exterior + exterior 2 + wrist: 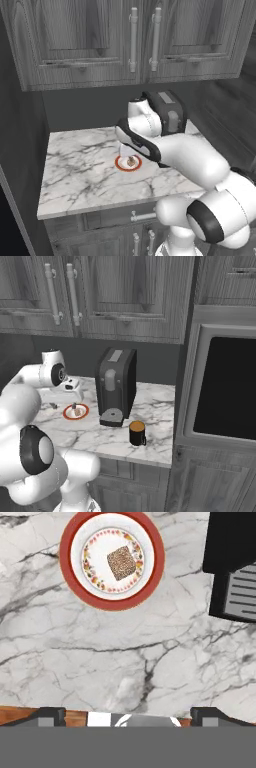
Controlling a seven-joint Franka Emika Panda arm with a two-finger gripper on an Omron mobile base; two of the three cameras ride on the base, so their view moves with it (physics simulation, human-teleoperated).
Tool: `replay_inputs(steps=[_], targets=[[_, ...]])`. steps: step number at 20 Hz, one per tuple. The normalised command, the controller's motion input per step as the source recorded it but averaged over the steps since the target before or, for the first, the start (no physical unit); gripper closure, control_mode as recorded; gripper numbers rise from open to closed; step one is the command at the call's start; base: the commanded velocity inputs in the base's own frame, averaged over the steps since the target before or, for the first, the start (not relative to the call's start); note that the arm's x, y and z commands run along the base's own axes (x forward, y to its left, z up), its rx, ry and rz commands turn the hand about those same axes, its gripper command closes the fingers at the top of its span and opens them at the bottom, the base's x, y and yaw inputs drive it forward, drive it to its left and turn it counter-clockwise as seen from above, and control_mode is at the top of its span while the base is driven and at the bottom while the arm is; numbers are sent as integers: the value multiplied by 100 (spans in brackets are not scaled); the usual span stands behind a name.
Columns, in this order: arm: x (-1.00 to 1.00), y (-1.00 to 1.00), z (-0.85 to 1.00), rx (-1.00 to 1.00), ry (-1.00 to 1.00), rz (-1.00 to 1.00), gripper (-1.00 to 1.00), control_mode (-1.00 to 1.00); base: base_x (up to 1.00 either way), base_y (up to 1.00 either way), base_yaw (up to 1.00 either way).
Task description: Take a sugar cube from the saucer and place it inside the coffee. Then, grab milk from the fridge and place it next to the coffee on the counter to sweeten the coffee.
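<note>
Gripper (pixel 128 714) over the counter (pixel 100 662), jaws wide open, holding nothing
Sugar cube (pixel 121 563) sits centred on the saucer (pixel 152 577), near the coffee machine (pixel 116 386); coffee (pixel 137 433) stands well apart

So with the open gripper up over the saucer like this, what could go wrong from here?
1. In the hand view the sugar cube sits off to the upper side rather than between the fingertips, so a straight descent would likely miss it or hit the saucer rim.
2. The cube is tiny against the wide-open gripper; it may slip or tip out on closing.
3. The coffee machine stands between saucer and coffee, so carrying low risks a bump.
</note>
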Motion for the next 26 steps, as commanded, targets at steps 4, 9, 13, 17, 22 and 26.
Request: replay_inputs(steps=[4,9,13,17,22,26], targets=[[28,7,-36,0,0,0,-100,-100,0,0,0],[22,0,-45,1,0,0,-100,-100,0,0,0],[12,0,-25,1,0,0,-100,-100,0,0,0],[24,0,-32,0,0,0,-100,-100,0,0,0],[22,0,-13,0,0,0,-100,-100,0,0,0],[26,0,-5,0,0,0,-100,-100,0,0,0]])
